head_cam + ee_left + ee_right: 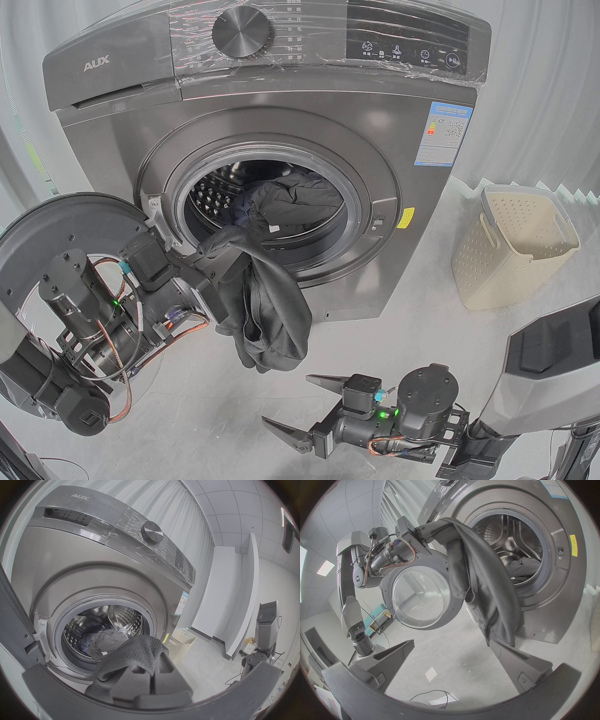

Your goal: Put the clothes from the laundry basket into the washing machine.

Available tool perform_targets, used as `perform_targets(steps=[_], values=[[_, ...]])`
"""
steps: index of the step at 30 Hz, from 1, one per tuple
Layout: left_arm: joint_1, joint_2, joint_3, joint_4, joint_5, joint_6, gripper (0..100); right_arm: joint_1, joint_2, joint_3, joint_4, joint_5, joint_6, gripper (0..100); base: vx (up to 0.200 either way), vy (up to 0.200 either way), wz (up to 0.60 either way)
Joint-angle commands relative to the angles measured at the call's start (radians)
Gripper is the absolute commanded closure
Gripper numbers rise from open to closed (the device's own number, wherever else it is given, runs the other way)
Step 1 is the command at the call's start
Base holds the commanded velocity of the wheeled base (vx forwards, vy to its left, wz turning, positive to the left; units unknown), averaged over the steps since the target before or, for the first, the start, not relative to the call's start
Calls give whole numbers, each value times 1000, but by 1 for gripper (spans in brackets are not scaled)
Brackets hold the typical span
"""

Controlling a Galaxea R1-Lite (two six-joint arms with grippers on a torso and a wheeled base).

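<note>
A dark grey garment (pixel 269 306) hangs from my left gripper (pixel 228 247), which is shut on its top edge just in front of the washing machine's round opening (pixel 269 206). In the left wrist view the garment (pixel 137 655) drapes over the closed fingers. Several dark clothes (pixel 287 200) lie inside the drum (pixel 100 642). My right gripper (pixel 306 406) stands open low over the floor, below the hanging garment (pixel 487 583), holding nothing. The cream laundry basket (pixel 519 247) stands on the floor to the right of the machine.
The machine's round door (pixel 56 231) is swung open to the left, behind my left arm. Bare grey floor lies between the machine and my right gripper. A white curtain hangs behind the machine.
</note>
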Motion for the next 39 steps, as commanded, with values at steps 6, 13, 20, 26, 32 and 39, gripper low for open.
perform_targets(steps=[6,13,20,26,32,39], values=[[2,7,-11,0,11,0,100,-2,140,-175,0,0,-3,0,0,0,0],[2,4,-11,0,13,0,100,-37,246,-355,0,6,-5,0,0,0,0],[2,4,-10,0,13,0,100,-97,309,-473,1,14,-28,0,0,0,0],[2,1,-10,0,13,0,100,-138,337,-525,1,10,-34,0,0,0,0],[2,1,-10,0,13,0,100,-141,340,-533,1,3,-35,0,0,0,0],[2,-1,-10,0,13,-2,100,-141,341,-551,1,0,-34,100,0,0,0]])
